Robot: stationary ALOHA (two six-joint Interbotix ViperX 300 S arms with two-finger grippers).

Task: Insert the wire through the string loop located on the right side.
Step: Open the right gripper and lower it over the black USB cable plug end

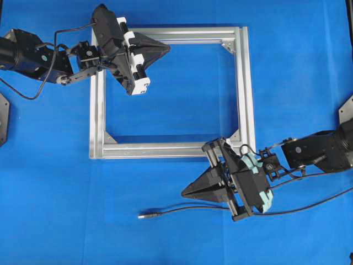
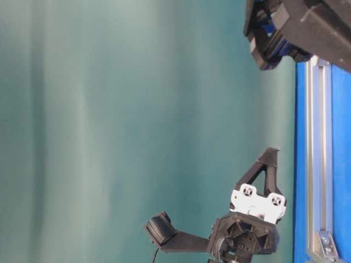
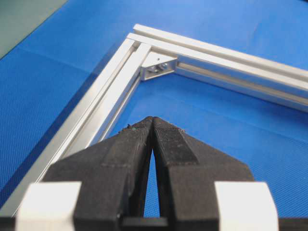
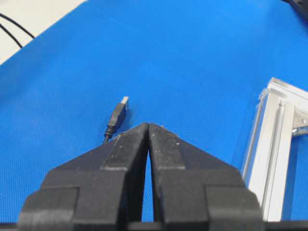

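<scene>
Nothing is held yet, so the step in hand is judged to be picking up the wire; it lies loose on the blue bench, its silvery plug tip just ahead of the right gripper and a little to the left of the fingers as the wrist view shows it. Those fingers are pressed together, tip to tip, and carry nothing; the left gripper is likewise pressed shut and empty, hovering over the far left part of the silver frame, well apart from the wire.

To do the pickup well, the right fingers should spread first, then come down over the cable a short way behind the plug, so that a stiff stub leads beyond the fingers and can be aimed; a grip too far back would probably leave the tip drooping and hard to steer through a small loop; a pinch on the plug itself would leave nothing free to thread.

The string loop cannot be made out in any view; it is too small or too pale against the frame bar to find. The wire's middle runs under the right gripper in the overhead view, and its far end leaves the picture at the right edge; the table-level view shows only gripper bodies and one frame bar, no wire.
</scene>
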